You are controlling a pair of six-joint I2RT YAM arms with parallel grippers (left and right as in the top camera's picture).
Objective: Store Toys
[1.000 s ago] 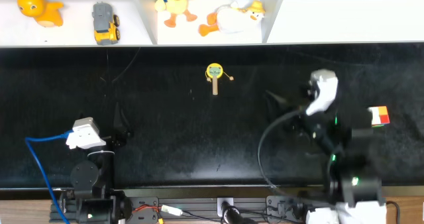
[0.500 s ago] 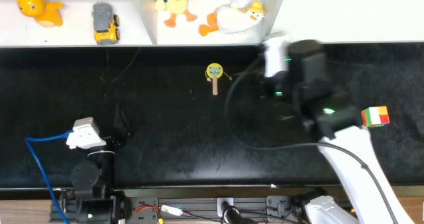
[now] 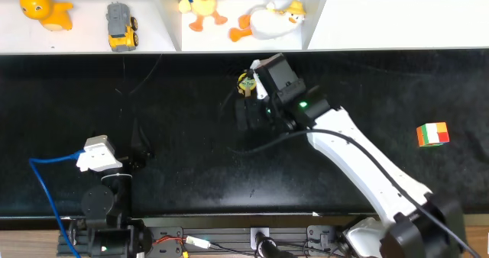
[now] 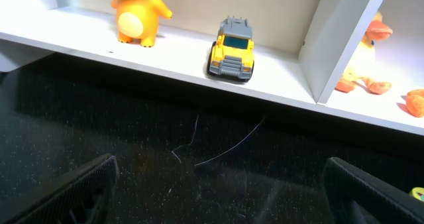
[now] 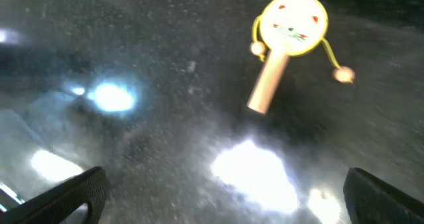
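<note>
Left arm: low at about 8 o'clock on the black surface, with a blue cable looped beside it.
Left end effector: released, with fingers spread wide over the surface and pointing at the shelf. From above, its dark fingers are hard to pick out against the mat.
Right arm: based at 5 o'clock and stretched across the middle toward 12 o'clock.
Right end effector: released, with fingers wide apart, hanging just short of the rattle drum and not touching it. Bright glare blots the surface beneath.
Rattle drum: lying flat near 12 o'clock, just before the shelf. It has a yellow round head, a wooden handle and two beads on strings. From above the right wrist hides part of it.
Colour cube: on the surface at 3 o'clock, well apart from the drum.
Shelf: white, along the far edge, split by dividers.
Left compartment: orange duck figure and yellow-grey truck, apart.
Middle compartment: yellow plush duck, its head cut off by the edge, beside a white plush duck lying down.
</note>
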